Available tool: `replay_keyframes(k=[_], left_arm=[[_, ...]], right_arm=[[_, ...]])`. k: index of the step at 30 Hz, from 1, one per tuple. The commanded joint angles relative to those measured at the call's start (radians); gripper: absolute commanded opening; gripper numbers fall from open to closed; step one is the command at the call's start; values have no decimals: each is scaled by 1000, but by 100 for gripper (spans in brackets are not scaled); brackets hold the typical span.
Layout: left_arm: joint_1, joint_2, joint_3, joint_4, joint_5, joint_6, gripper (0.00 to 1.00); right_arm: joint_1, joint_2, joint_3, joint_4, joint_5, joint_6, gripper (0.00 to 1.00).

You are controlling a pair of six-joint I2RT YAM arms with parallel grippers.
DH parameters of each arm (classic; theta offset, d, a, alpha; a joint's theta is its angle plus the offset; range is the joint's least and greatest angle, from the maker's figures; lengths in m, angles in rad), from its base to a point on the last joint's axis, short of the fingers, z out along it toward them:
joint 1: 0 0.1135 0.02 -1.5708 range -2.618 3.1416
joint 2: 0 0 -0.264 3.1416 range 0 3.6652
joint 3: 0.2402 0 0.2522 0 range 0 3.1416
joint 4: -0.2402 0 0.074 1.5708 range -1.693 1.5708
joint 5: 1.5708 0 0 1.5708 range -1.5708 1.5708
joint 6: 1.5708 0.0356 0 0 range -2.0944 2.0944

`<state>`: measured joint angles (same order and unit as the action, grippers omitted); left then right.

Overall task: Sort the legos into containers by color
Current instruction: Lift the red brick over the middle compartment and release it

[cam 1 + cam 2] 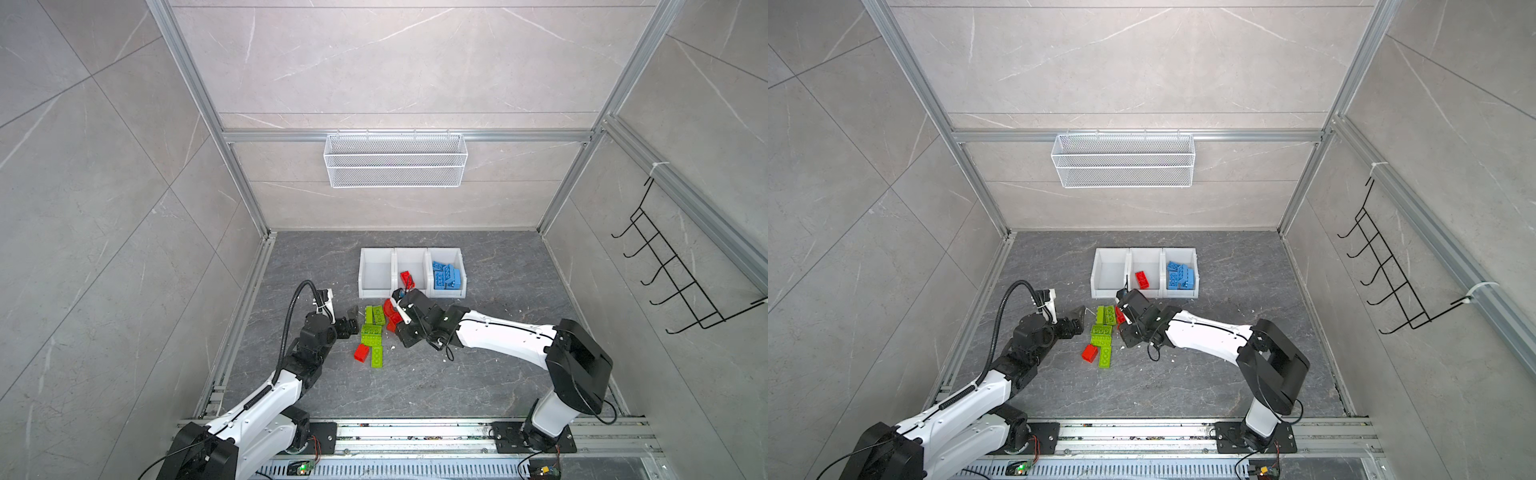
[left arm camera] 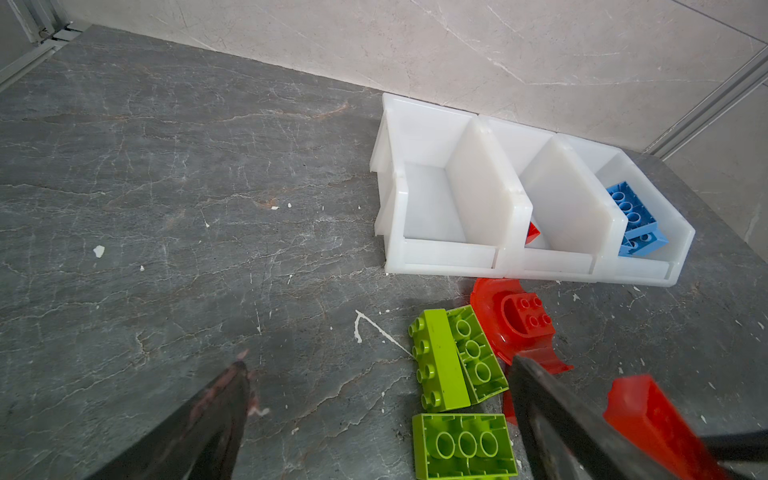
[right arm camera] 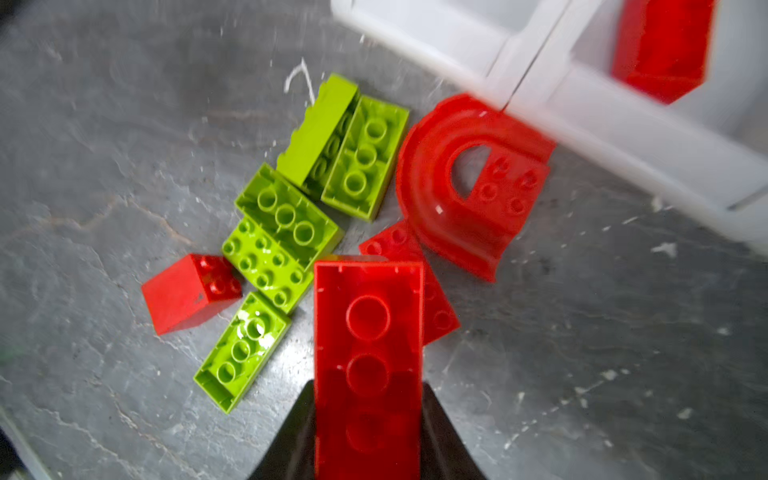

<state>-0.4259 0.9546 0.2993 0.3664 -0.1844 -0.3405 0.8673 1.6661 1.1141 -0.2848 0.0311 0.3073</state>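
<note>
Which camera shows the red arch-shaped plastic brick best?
The right wrist view: the red arch-shaped plastic brick shows whole and close. The left wrist view shows it partly behind a dark finger; in a top view the right arm covers most.

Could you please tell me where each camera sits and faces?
Both top views: high above the robot, looking down on three white plastic bins, left arm and right arm.
Left wrist: behind the open left gripper, facing the bins.
Right wrist: behind the right gripper, shut on a long red brick, facing the grey tabletop.
Shared: red plastic arch.
</note>
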Motion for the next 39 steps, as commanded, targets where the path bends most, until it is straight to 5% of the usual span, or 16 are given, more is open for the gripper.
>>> replay_keyframes(k=[1, 11, 24, 39], left_arm=[[2, -10, 14, 34, -11, 11, 99], [1, -7, 14, 32, -16, 13, 99], [1, -7, 16, 32, -12, 11, 99], [2, -3, 16, 33, -17, 12, 99]], right_arm=[[-93, -33, 5, 78, -7, -16, 28], [-293, 199, 242, 132, -55, -21, 28], [-306, 426, 504, -24, 91, -79, 29], [-306, 482, 536, -58, 105, -81, 40]])
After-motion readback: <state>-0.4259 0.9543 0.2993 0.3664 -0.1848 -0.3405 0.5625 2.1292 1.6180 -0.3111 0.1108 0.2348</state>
